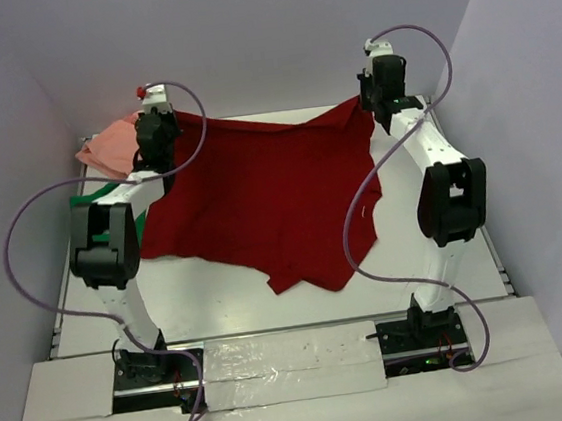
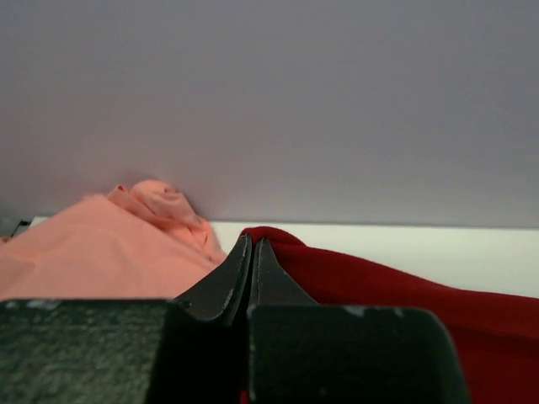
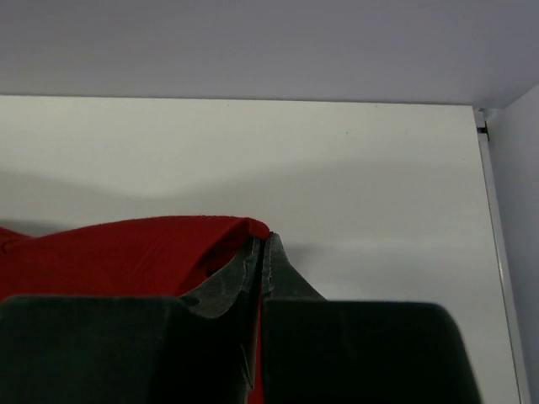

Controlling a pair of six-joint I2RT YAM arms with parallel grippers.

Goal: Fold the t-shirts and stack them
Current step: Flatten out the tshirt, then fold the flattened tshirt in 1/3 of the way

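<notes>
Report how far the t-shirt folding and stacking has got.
Done: no folded shirt or stack shows. In hand: the left claw and right claw are each shut on a far corner of the dark red t-shirt, spread over the table. To do: fold it, then the salmon pink t-shirt and green t-shirt bunched far left, and stack all three.
</notes>
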